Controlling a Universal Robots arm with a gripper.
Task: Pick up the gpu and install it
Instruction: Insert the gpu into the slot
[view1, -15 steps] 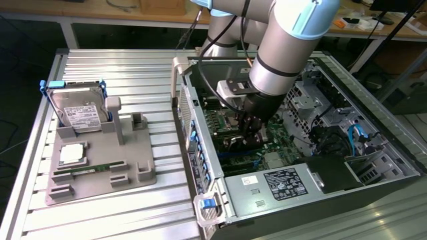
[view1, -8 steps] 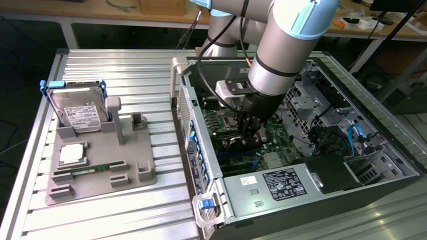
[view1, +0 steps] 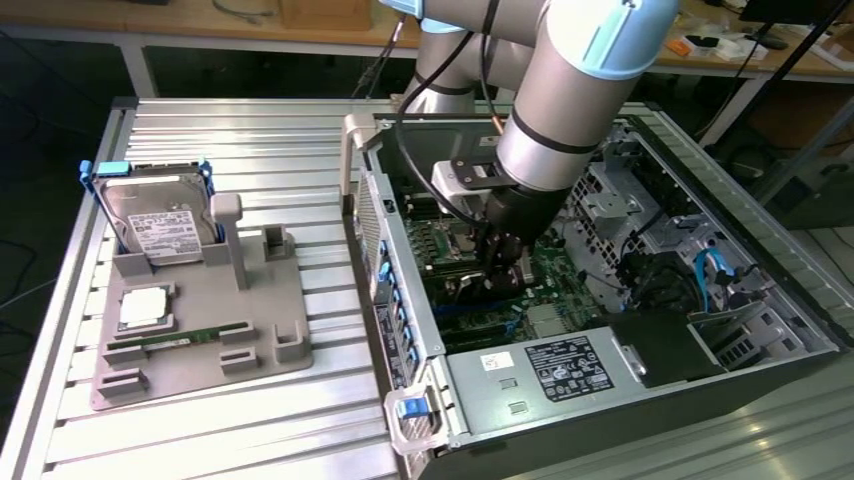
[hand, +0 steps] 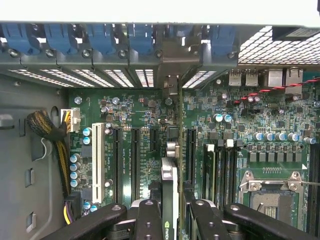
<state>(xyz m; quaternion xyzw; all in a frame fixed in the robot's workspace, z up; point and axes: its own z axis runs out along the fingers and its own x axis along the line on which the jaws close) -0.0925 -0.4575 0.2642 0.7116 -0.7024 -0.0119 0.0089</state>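
Pincer (hand: 170, 212) gripping the gpu (hand: 169, 180) edge-on over the motherboard's slots.

Its black jointed fingers (hand: 149, 220) are clamping the thin dark card on both faces, inside the open computer case (view1: 587, 370). The card's silver bracket end is pointing at the perforated steel rear wall with its blue plastic latches (hand: 100, 37). The card is hanging just beside a long black expansion slot (hand: 191, 155) on the green motherboard (hand: 250, 130); whether it is lining up with it, I cannot tell. If it is sitting off-line, pressing down would likely be flexing the board or scraping the contacts. The bracket could also be snagging the rear frame, and the slick card tilting in the grip. Outside, on the ribbed aluminium bench (view1: 240, 140), a grey moulded fixture (view1: 200, 365) is propping up a silver hard drive (view1: 158, 225).
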